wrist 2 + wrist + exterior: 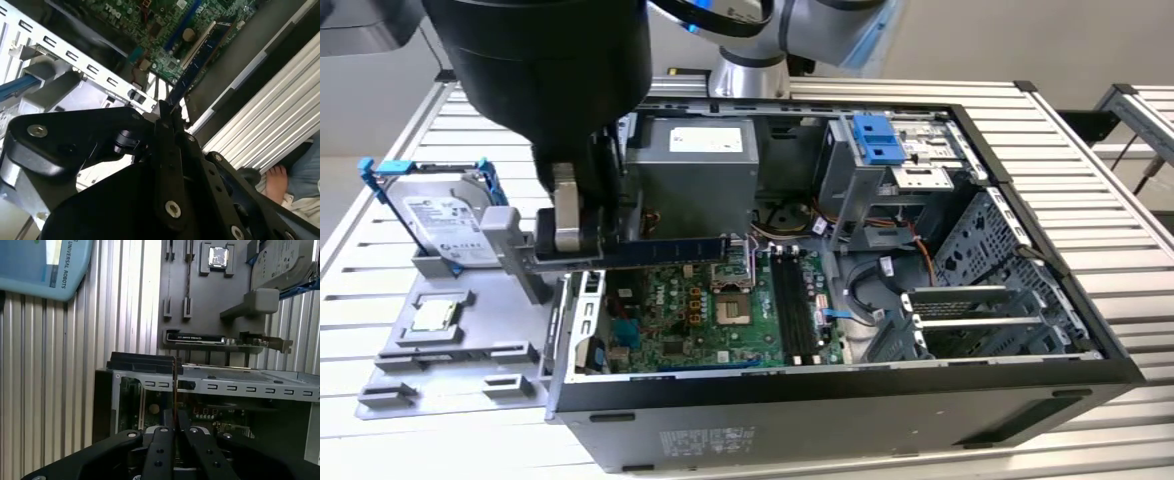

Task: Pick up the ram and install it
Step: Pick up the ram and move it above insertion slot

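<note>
You have the ram (678, 246) clamped in your gripper (603, 245), the two fingers closed flat against its faces near the middle. The stick hangs on edge with its long side about level, in the air over the open computer case (854, 410), reaching out over the case wall on the exterior view's left. One end reaches out over the motherboard (700, 325). It is not in any slot: the black slots (790, 300) lie below and further toward the exterior view's right, and the stick runs crosswise to them.

In the second wrist view you see the ram (197, 57) as a dark blue strip running away from the gripper (167, 111) over the green board. In the first wrist view the ram (174, 387) shows edge-on as a thin line rising from the closed gripper (175, 421), with the case's perforated metal wall (240, 386) behind it.

The case stands on the slatted bench (1094, 160). Beside it, along the bench edge on the exterior view's left, lies a grey fixture tray (460, 350). On the tray a hard drive (447, 215) in a blue frame stands tilted, a small square silver chip (434, 315) sits in its own pocket, and an expansion card (220, 340) lies next to the case wall.
</note>
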`<state>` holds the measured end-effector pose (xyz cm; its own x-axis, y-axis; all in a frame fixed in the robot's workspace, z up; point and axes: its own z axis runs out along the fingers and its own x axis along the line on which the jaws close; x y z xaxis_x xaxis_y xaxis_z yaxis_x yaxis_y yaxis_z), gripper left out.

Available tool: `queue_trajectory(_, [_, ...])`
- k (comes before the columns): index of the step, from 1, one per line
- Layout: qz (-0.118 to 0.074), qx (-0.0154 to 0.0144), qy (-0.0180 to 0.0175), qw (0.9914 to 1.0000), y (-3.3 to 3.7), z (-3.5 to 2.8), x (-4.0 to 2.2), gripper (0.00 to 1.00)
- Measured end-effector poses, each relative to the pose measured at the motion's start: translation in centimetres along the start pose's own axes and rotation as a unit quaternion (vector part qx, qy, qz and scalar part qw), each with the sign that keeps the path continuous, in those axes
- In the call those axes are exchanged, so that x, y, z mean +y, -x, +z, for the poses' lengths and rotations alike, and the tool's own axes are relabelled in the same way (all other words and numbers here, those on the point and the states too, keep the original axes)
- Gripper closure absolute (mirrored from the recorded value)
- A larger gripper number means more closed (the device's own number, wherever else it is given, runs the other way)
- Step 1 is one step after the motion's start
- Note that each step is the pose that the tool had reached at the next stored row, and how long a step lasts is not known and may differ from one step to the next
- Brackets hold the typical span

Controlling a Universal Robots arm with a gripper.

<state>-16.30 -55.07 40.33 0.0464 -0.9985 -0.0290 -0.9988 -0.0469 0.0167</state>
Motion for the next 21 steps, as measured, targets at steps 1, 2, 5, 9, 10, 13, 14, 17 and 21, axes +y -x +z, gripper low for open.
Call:
queue_trajectory(1, [0.000,0.0000,0.0001,1.00000,-0.02,-0.01,-0.44,1.00])
queue_trajectory(2, [0.000,0.0000,0.0003,1.00000,-0.04,-0.02,-0.89,1.00])
queue_trajectory(5, [0.000,0.0000,0.0006,1.00000,-0.10,-0.05,-2.25,1.00])
queue_trajectory(9, [0.000,-0.0001,0.0011,1.00000,-0.19,-0.07,-4.08,1.00])
queue_trajectory(10, [0.000,-0.0001,0.0013,1.00000,-0.21,-0.08,-4.55,1.00])
queue_trajectory(13, [0.000,-0.0001,0.0017,1.00000,-0.27,-0.11,-5.91,1.00])
queue_trajectory(14, [0.000,-0.0002,0.0018,1.00000,-0.29,-0.11,-6.36,1.00])
queue_trajectory(17, [0.000,-0.0001,0.0021,1.00000,-0.36,-0.14,-7.73,1.00])
queue_trajectory(21, [0.000,-0.0001,0.0024,1.00000,-0.44,-0.17,-9.53,1.00])
